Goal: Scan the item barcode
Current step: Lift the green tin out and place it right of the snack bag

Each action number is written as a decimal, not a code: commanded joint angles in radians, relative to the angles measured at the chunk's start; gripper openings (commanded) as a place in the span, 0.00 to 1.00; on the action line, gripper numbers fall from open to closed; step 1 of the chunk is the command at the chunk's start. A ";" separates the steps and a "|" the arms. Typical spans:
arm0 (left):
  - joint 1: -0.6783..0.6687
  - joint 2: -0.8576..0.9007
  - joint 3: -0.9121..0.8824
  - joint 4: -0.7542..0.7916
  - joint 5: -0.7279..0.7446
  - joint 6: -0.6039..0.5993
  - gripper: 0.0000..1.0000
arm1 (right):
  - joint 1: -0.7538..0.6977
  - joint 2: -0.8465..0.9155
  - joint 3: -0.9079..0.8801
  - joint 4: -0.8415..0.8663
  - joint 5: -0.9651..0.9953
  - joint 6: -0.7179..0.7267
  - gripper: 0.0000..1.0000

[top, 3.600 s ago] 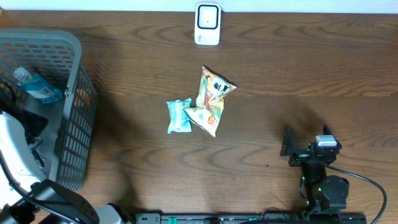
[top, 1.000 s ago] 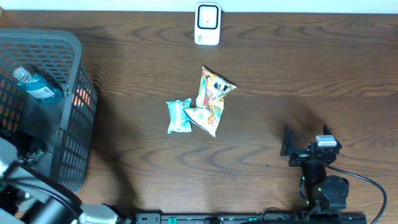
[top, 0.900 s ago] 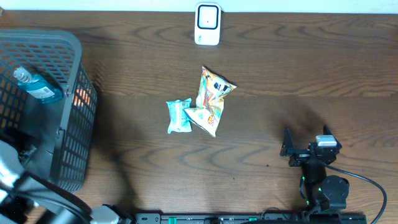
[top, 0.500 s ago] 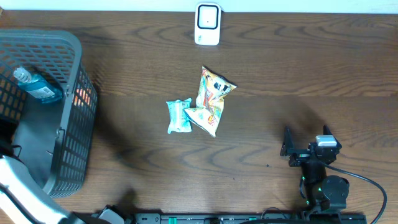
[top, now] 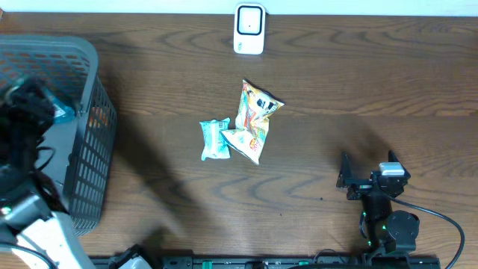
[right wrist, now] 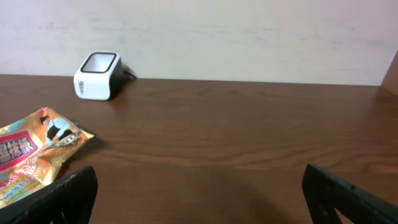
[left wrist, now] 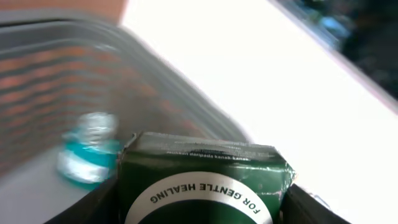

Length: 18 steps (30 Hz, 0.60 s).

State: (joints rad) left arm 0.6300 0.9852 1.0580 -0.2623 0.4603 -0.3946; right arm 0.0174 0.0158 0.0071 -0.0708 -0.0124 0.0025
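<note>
Two arms sit at a dark wooden tabletop [top: 373,82]. Far left, a grey plastic mesh basket [top: 93,149] holds a clear bottle of blue liquid [left wrist: 87,152]. Over the basket, the left end effector [left wrist: 200,211] pinches a dark green cardboard box [left wrist: 205,168] printed "FOR GENTLE HEALING". At centre, a small teal packet [top: 215,139] lies touching an orange and yellow snack bag [top: 254,119]. Beyond them, at the far edge, stands a white barcode scanner [top: 249,28]. At the near right, the right end effector [top: 367,175] rests with fingers spread wide, holding nothing.
</note>
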 commanded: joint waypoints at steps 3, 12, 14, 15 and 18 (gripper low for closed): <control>-0.220 -0.055 0.023 0.032 0.029 -0.045 0.58 | 0.009 -0.002 -0.002 -0.003 -0.008 -0.011 0.99; -0.644 0.068 0.021 -0.012 -0.036 -0.002 0.58 | 0.009 -0.002 -0.002 -0.003 -0.008 -0.011 0.99; -0.738 0.121 0.021 -0.018 -0.077 -0.002 0.58 | 0.009 -0.002 -0.002 -0.003 -0.008 -0.011 0.99; -0.778 0.145 0.021 -0.017 -0.090 -0.002 0.57 | 0.009 -0.003 -0.002 -0.003 -0.008 -0.011 0.99; -0.940 0.259 0.021 -0.016 -0.156 -0.002 0.58 | 0.009 -0.003 -0.002 -0.003 -0.008 -0.011 0.99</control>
State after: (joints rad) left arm -0.1902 1.1664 1.0584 -0.2810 0.3901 -0.4141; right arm 0.0174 0.0158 0.0071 -0.0704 -0.0124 0.0029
